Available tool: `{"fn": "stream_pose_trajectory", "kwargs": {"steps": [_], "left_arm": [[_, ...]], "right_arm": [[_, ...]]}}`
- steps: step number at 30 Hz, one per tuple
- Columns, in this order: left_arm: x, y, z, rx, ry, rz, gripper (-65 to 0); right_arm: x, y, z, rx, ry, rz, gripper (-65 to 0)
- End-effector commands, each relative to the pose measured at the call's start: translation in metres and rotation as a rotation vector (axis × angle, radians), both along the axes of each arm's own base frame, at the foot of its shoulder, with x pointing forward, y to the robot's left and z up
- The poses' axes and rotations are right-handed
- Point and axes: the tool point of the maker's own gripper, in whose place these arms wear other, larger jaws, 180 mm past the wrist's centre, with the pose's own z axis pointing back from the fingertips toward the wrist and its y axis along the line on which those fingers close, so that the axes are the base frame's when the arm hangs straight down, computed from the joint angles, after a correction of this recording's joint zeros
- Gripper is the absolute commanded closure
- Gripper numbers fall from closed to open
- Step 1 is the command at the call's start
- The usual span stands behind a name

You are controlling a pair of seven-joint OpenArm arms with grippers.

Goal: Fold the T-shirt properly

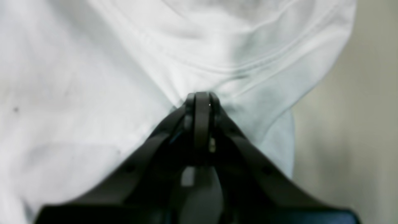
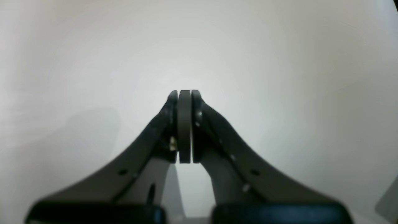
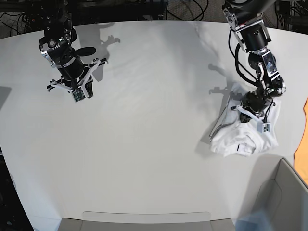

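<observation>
Base view: the white T-shirt (image 3: 236,137) lies bunched on the table (image 3: 139,144), near the gray bin (image 3: 281,192); the left gripper (image 3: 263,126) is at the shirt, its fingers together, though whether they pinch fabric cannot be told; the right gripper (image 3: 84,94), well apart from the shirt, has its fingertips together above the table.
</observation>
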Motion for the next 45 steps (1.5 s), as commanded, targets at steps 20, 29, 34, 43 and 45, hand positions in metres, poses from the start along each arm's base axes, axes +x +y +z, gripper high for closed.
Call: {"fn": "stream_pose_trajectory", "kwargs": {"steps": [20,29,34,43,45], "left_arm": [[-0.129,-0.027,0.097,0.344,-0.161,-0.151,0.0],[-0.243,0.032,0.059,0.42,0.15,-0.053,0.0],[-0.333,0.037,0.027,0.397,0.429,-0.08,0.0],[-0.434,-0.019,-0.127,0.022,0.82,-0.103,0.0],[-0.448,-0.027,-0.149,-0.029,0.88,-0.097,0.0]], "right_arm": [[-0.119,-0.004,-0.042,-0.053,0.256,0.086,0.0],[-0.256,-0.015,-0.059,-0.026,0.504,0.083,0.0],[-0.314,-0.017,-0.061,-0.051,0.642,0.046,0.0],[-0.372,-0.048,-0.163,-0.203,0.866,0.099,0.0],[-0.381,-0.05,-0.183,-0.223,0.9,0.108,0.0]]}}
